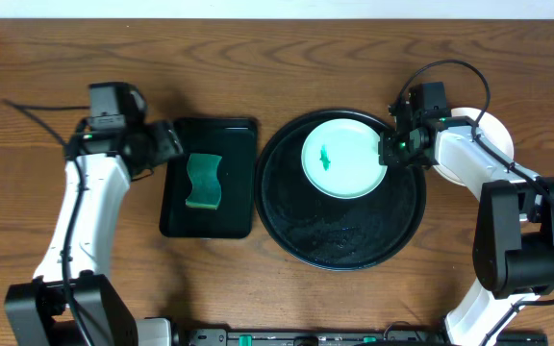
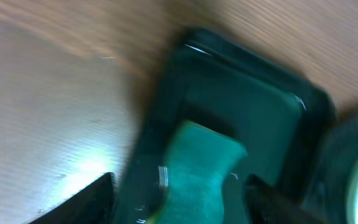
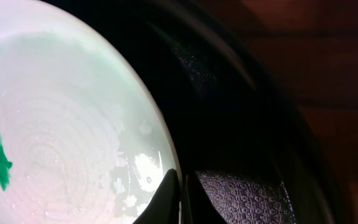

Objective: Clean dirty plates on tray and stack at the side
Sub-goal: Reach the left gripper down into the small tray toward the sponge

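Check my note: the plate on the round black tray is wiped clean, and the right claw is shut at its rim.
Wrong on one count: the plate on the round black tray is not clean. The overhead view shows a green smear at its middle. The right claw is shut at its rim.

- The table (image 1: 258,58) was seen as grained brown wood, smooth.
- The tray (image 1: 344,235) was finished glossy black, pebbled inside.
- The plate (image 1: 354,144) was glazed smooth.
- The sponge (image 1: 203,181) was seen as matt foam.

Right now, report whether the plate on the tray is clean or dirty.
Dirty: the plate bears a green smear in its middle.
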{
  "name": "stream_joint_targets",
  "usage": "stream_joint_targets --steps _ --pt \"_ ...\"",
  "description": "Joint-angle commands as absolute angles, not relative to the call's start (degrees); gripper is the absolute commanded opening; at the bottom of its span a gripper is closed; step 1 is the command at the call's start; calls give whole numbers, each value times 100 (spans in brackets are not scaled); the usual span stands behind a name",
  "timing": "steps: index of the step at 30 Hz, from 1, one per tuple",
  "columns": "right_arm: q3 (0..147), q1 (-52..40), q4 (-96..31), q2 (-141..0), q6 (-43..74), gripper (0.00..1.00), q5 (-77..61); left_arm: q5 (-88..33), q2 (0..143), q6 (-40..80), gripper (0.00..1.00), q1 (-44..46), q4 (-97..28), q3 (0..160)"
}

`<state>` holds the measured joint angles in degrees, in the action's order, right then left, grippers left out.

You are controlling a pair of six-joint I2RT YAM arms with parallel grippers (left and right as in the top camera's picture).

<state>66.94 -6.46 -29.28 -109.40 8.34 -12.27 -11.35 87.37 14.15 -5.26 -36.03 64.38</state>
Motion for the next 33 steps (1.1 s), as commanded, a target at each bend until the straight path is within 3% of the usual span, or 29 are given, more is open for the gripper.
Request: stream_joint_targets --steps 1,10,11,12,14,15,19,23,28,33 --pt "6663 -696 -2936 -10984 810 3 -1208 -1472 8711 816 57 95 -3645 6512" --pt "6663 -696 -2936 -10984 810 4 -1210 -1107 8709 816 62 921 -3557 6514" --pt "6663 -696 -2936 -10984 810 4 -1210 -1131 8700 816 67 926 -3505 6514" --pt "6663 -696 -2936 -10984 810 4 -1210 -1133 8676 814 97 923 -3461 6519" --pt "6663 -696 -2936 -10984 812 4 -1210 -1133 8667 814 97 923 -3465 6517" --pt "6663 -696 -2936 -10984 812 4 -1210 -1133 8670 812 96 926 -3489 6510" --pt "6663 -696 -2936 -10984 812 4 -1212 -1127 8680 812 75 926 -3579 6434" --pt "6663 -696 -2936 -10984 840 5 -1253 -825 8683 819 73 926 -3590 6213" --pt "6663 -696 -2936 -10984 878 5 -1251 -305 8698 1094 58 923 -3575 5896" --pt "6663 -696 -2936 -10984 878 5 -1251 -56 8910 1538 52 923 -3575 5843"
